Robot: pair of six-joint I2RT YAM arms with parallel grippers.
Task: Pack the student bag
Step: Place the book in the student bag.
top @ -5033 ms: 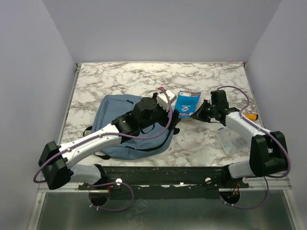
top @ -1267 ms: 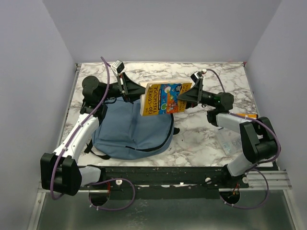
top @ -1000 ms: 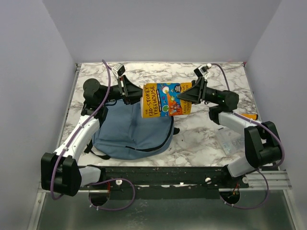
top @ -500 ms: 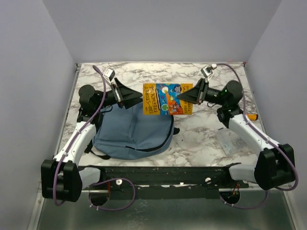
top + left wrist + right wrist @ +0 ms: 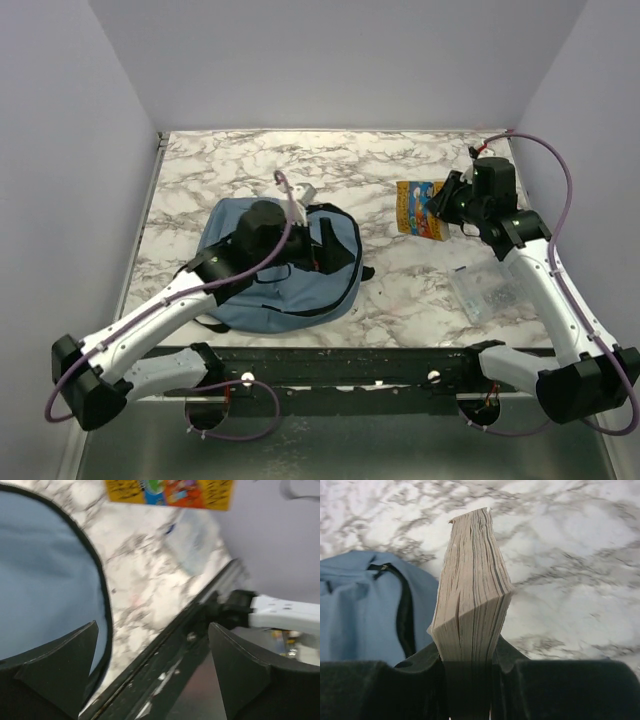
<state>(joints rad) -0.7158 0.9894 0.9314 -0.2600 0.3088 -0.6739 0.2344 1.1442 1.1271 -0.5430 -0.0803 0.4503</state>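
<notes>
Marble-topped table (image 5: 250, 165): the student bag (image 5: 290, 295) lies flat toward 8 o'clock, with the left end effector (image 5: 152, 627) hovering over it, jaws spread wide and empty. At 2 o'clock, the right end effector (image 5: 469, 654) clamps a paperback (image 5: 472, 580) by one edge. Soft and limp, the bag would likely sag when lifted; its zippered rim (image 5: 102, 585) looks the surest hold.

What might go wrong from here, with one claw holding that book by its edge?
1. The right claw pinches the book by one edge only, and the pages are fanning, so it might slip or twist.
2. The student bag lies limp on the table, and the left claw hangs open over it, gripping nothing. Its mouth may not be open enough for the book.
</notes>
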